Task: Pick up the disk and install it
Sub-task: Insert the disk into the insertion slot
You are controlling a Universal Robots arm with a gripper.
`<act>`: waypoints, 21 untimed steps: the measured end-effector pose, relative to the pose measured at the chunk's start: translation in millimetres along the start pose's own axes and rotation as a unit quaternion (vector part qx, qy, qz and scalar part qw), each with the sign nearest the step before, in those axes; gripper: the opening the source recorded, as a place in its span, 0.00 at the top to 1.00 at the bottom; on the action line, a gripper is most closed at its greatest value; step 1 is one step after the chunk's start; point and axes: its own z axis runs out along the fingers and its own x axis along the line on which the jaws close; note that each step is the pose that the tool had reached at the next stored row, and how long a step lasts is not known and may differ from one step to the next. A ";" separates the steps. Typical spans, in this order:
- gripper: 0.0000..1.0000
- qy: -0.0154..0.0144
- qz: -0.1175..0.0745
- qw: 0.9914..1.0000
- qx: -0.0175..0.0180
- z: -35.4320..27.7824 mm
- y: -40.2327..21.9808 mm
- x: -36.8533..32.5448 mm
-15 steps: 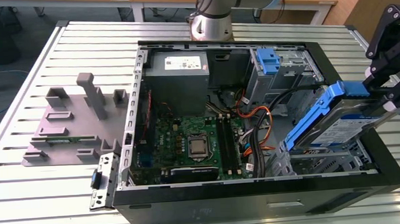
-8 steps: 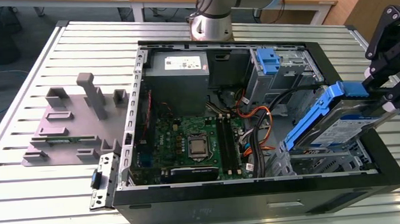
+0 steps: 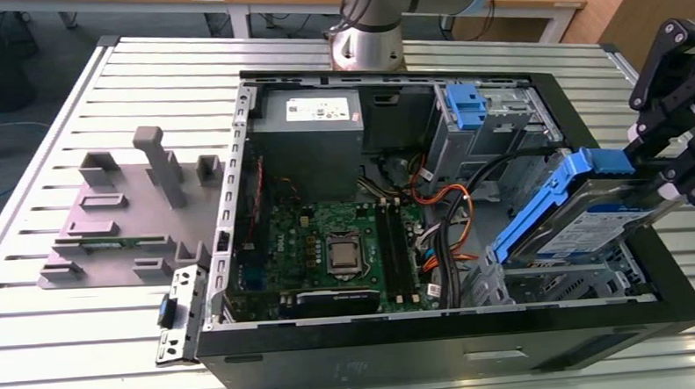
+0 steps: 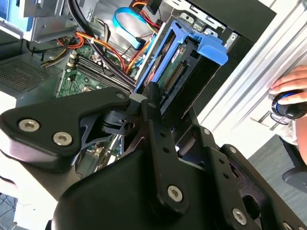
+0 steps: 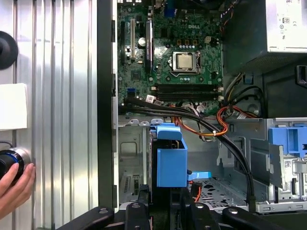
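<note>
Just over the open case (image 3: pixel 448 331), jaws tight on the tilted disk (image 3: pixel 584 224), black cables (image 3: pixel 504 163) close beside

A white sticker (image 3: pixel 308 106) with dark print sits on the power-supply box (image 3: pixel 311 156), a white-and-blue label (image 3: pixel 595 232) on the disk (image 3: pixel 541 205), a small white logo (image 5: pixel 193 29) on the motherboard (image 5: pixel 158 72); the fine print is not legible

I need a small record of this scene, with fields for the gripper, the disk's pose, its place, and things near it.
gripper: shut on the disk
disk pose: tilted, upper end above the case rim
disk place: over the bay at the exterior view's right side of the case
nearby: motherboard, empty blue bracket
</note>
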 end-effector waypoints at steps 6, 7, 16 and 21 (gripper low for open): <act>0.65 0.000 0.000 1.000 0.000 5.3 -0.2 0.5; 0.65 0.000 0.000 1.000 0.000 6.2 -0.2 0.6; 0.65 0.000 0.000 1.000 0.000 10.7 -0.4 1.0; 0.65 0.000 0.000 1.000 0.000 16.9 -0.6 1.7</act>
